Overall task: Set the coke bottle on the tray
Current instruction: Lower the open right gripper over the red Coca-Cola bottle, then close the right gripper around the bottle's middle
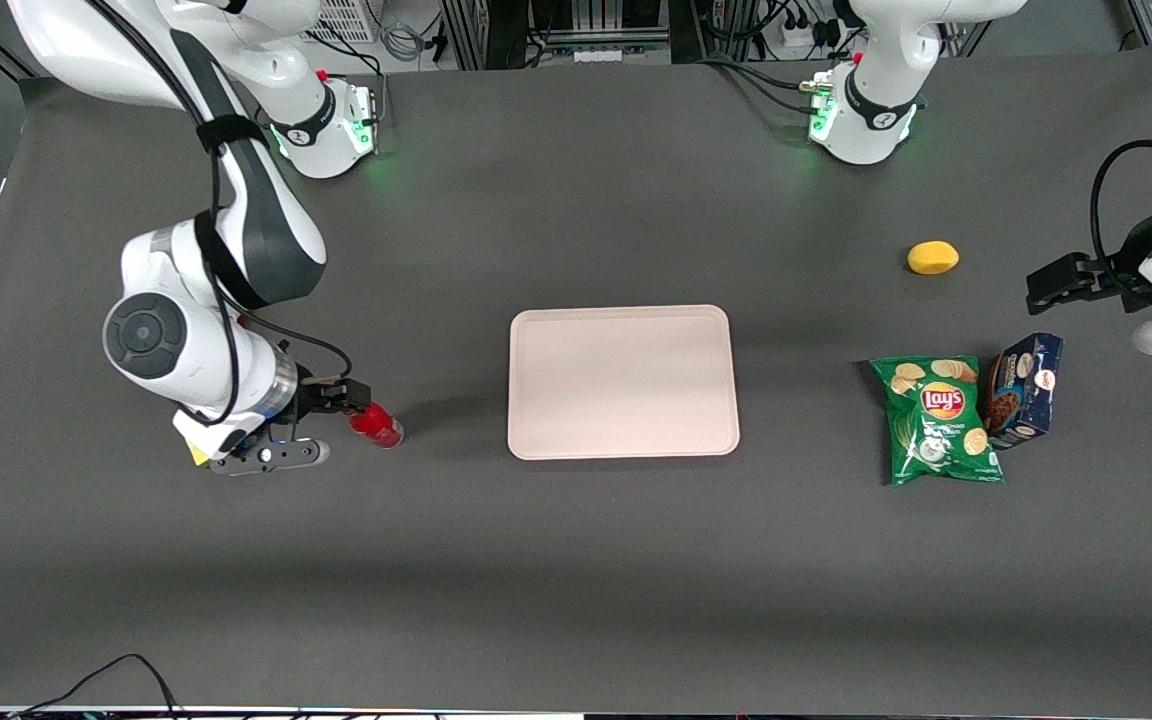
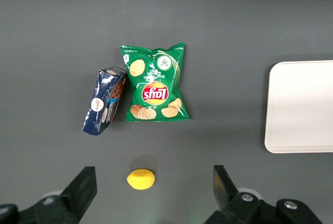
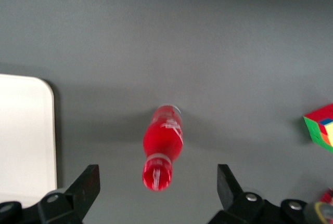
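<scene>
**A:** so where's the coke bottle [image 3: 163, 146] sitting right now? I only spot a bit of red next to the arm

**B:** yep that's it. It stands upright on the dark bench [image 1: 576, 560], toward the working arm's end, well apart from the tray [image 1: 623, 381]. From the front you only catch part of the coke bottle [image 1: 377, 424] poking out beside the wrist

**A:** and the hand, grabbing it or not?

**B:** not grabbing. The hand [image 3: 158, 187] hangs right above the bottle with its fingers spread wide, one black finger [image 3: 83, 185] on each side and a clear gap to the red body on both. Nothing touching it as far as I can see. In the front view the hand [image 1: 341, 398] sits well above the bench, right at the bottle

**A:** tray got anything on it?

**B:** it's a plain pale pinkish rectangle lying flat in the middle of the bench. The wrist camera catches one rounded corner of the tray [image 3: 26, 130]

**A:** other stuff around?

**B:** a colourful cube [image 3: 321, 128] near the bottle. Toward the parked arm's end there's a green chip bag [image 1: 939, 418], a blue cookie box [image 1: 1025, 388] touching it, and a yellow lemon [image 1: 932, 257] farther from the front camera than both
</scene>
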Action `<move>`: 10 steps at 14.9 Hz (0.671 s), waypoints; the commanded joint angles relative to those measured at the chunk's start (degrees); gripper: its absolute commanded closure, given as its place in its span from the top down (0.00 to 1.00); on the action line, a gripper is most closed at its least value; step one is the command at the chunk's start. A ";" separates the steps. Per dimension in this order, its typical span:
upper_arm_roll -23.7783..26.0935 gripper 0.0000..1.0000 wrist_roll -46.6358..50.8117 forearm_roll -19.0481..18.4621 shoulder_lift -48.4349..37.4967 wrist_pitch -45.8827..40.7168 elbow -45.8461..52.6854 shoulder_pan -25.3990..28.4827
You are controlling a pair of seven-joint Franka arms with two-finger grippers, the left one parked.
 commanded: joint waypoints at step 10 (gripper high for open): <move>-0.04 1.00 -0.10 0.35 -2.46 16.03 -14.46 0.42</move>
